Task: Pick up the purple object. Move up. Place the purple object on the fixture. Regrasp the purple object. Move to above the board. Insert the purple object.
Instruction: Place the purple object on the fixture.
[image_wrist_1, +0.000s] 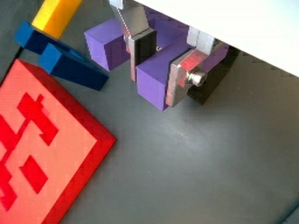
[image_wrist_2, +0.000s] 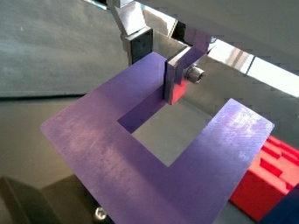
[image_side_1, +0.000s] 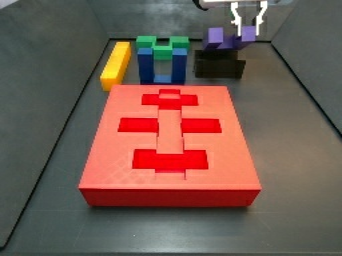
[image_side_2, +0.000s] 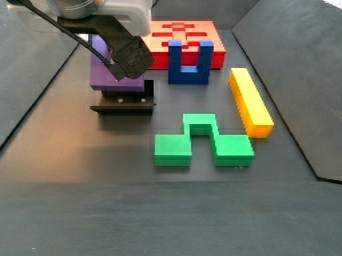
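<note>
Judged from the poses, the step in hand is the placing on the fixture (image_side_1: 221, 66). Done well, it means lowering the object squarely, opening the gripper (image_wrist_1: 163, 59), and backing away without shifting it. The purple object (image_side_1: 229, 38) is held over the fixture. In a wrist view the fingers (image_wrist_2: 179, 72) straddle a prong and clamp it.

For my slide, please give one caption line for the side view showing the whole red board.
Gripper holding the purple object over the fixture, behind the board.
</note>
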